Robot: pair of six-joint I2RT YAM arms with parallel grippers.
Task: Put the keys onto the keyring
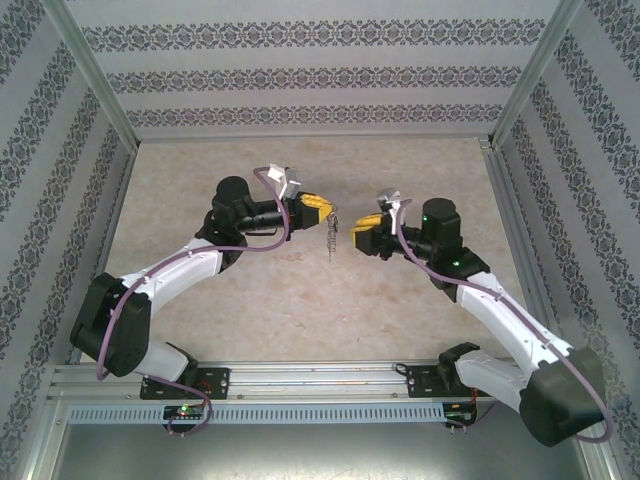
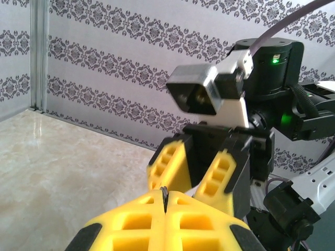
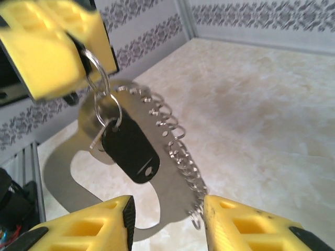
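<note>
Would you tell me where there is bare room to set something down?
Bare table runs along the back wall, and between the left arm and right arm to the near rail. The middle is crowded: the left claw holds the keyring close to the open right claw.

The keyring (image 3: pixel 57 167) hanging below the left hand (image 3: pixel 78 49) is flat grey metal with a dull, brushed look. Its chain (image 3: pixel 178 151) and the thin wire ring (image 3: pixel 102 78) pinched in that hand are brighter, shiny silvery metal. The key (image 3: pixel 131 151) has a smooth black plastic head (with a faint sheen). The fingers (image 3: pixel 47 57) of both hands, the right hand (image 3: pixel 167 219) included, are matt yellow plastic. Beneath them the surface (image 3: pixel 261 104) is glossy and marble-patterned.
</note>
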